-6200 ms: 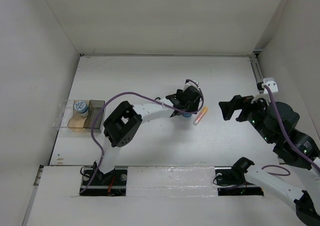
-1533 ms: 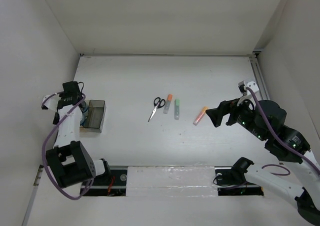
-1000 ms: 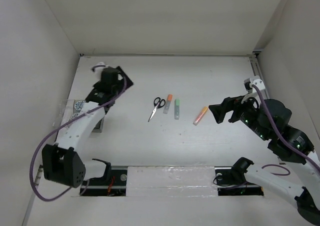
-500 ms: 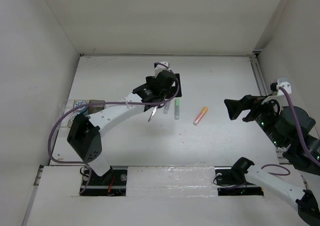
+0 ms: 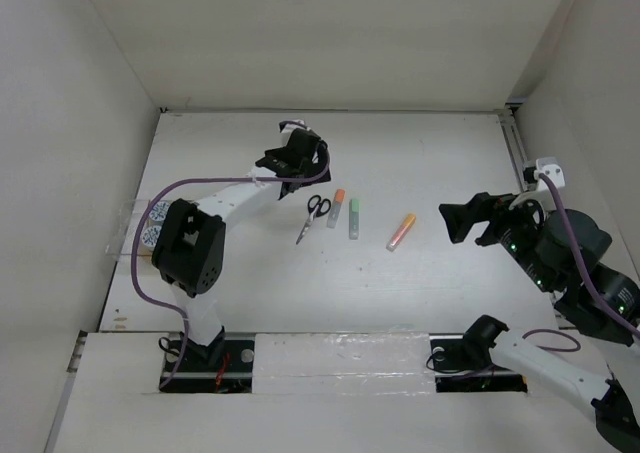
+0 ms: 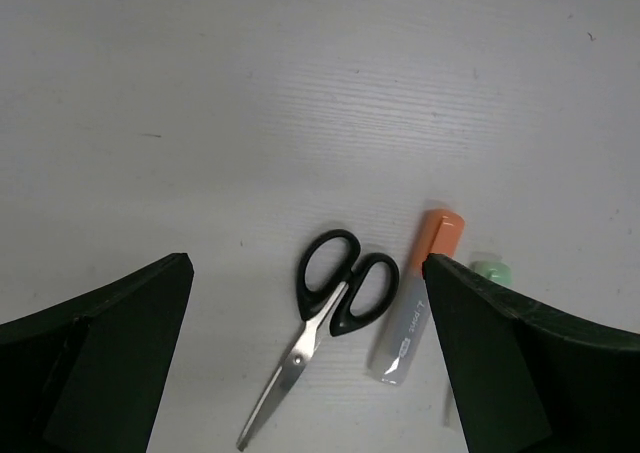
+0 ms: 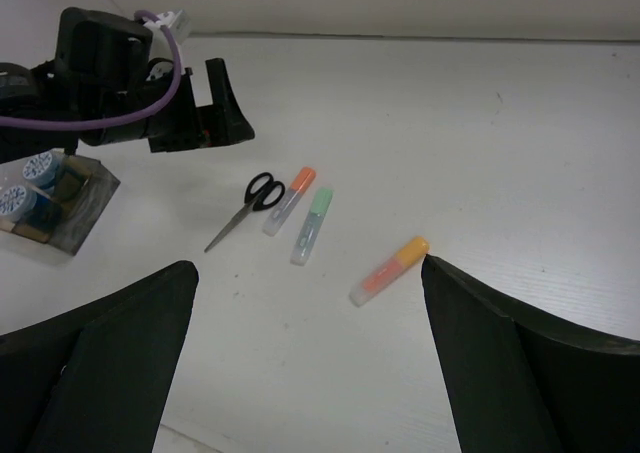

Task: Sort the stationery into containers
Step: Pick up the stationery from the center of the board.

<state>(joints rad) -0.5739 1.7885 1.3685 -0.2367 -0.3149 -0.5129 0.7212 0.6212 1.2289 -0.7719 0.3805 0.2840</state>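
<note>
Leftmost, near the left edge of the top view, the dark bin (image 7: 85, 208) sat with two blue-and-white rolls (image 7: 38, 168) at it. Whether they lay inside it or just beside it was hard to tell.

Further right, above centre-left of that view, the left fingers (image 5: 318, 163) hung spread wide apart and gripped nothing. The scissors (image 5: 312, 216) lay flat on the counter (image 5: 420, 163) just below them in the frame. Their long axis ran on a slant, with the black handles at the upper right and the blade tips pointing to the lower left. In the left wrist view the handles sat low in the gap between the two finger tips, and the blades trailed off toward the lower left corner. A grasp there would probably have called for a drop straight down, with the fingers closing across the handles.

Just right of the scissors lay the orange-capped pen (image 5: 336, 208) and then the green-capped pen (image 5: 353, 218). Both were nearly upright in the frame, with their caps toward the top. The highlighter (image 5: 401, 231) lay apart from them, slanted, with its orange end to the upper right.

At the right side, the right fingers (image 5: 447, 223) were likewise spread and empty. They pointed left toward the highlighter, near it but well apart from the scissors. So the left fingers were plainly the nearer pair for the scissors.
</note>
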